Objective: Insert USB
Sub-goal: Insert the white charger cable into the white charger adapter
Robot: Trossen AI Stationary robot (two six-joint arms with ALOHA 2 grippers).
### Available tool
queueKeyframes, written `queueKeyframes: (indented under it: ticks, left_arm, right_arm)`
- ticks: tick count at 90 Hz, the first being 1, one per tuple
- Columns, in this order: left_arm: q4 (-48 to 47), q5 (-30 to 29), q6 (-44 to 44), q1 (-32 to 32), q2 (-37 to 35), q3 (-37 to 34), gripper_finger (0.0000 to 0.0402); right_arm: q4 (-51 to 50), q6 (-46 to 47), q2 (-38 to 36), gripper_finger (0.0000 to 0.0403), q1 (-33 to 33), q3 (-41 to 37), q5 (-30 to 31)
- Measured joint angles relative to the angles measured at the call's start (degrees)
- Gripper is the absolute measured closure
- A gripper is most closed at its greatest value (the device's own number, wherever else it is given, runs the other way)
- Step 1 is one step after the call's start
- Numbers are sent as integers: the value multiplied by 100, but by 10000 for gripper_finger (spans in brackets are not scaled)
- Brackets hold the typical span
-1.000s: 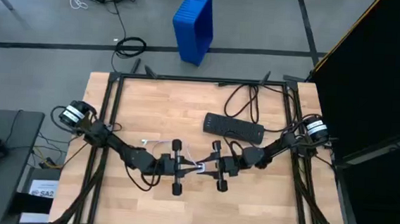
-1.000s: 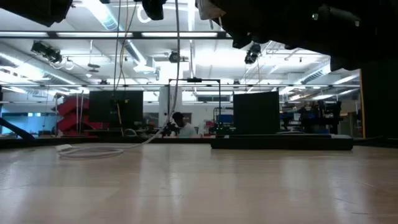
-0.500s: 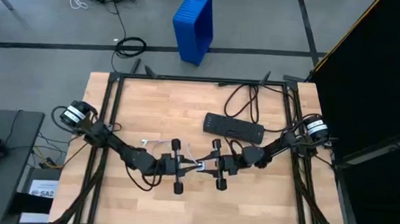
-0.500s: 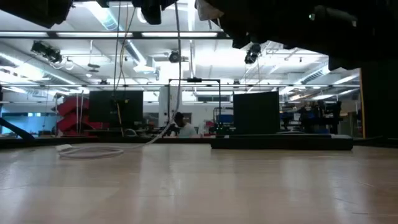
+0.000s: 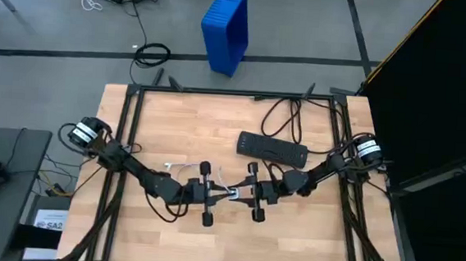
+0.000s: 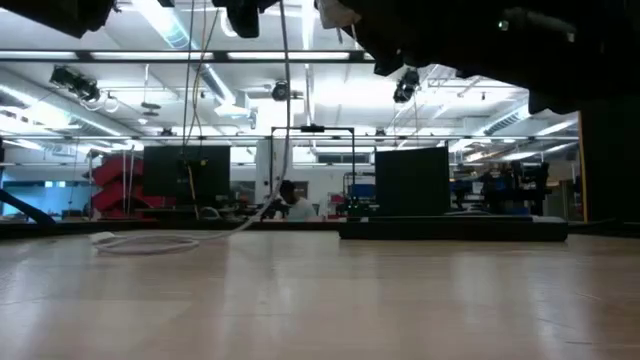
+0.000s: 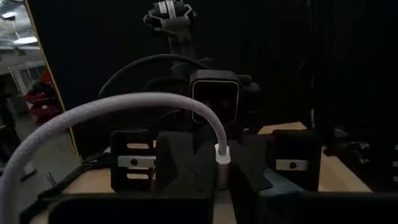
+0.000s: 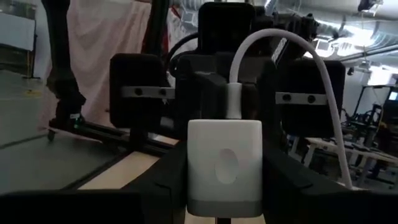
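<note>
High view first: we have both grippers raised above the middle of the pale wooden tabletop (image 5: 308,234), facing each other tip to tip. Our left gripper (image 5: 214,195) is clamped on the plug end of the thin white braided USB cable (image 7: 124,106); in the left wrist view the cable arcs over and its plug stands upright between our dark fingers (image 7: 177,165). Our right gripper (image 5: 245,195) is clamped on a small white square charger block (image 8: 226,163), seen head-on in the right wrist view with the cable's plug (image 8: 234,99) meeting its far edge. The rest of the cable trails behind the left gripper and lies in a loose loop on the tabletop (image 6: 150,243) in the low view. A flat black power strip (image 5: 272,149) lies just beyond the grippers, its black cord (image 5: 288,114) curling toward the far edge.
</note>
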Motion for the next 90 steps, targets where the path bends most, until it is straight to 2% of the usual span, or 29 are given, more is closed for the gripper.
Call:
queueKeyframes:
  ticks: [15,63,78,90]
  left_arm:
    - [240,71,-13,0,17,-26,373]
    - [590,5,392,-154,28,-39,195]
    - [820,10,486,-211,33,-44,160]
    - [931,3,503,-211,35,-44,149]
  right_arm:
    - [-48,1,0,289,-2,0,3]
    - [-10,-15,-4,289,13,9,-116]
    - [50,8,-24,289,13,22,-107]
    - [57,27,-24,289,11,25,-75]
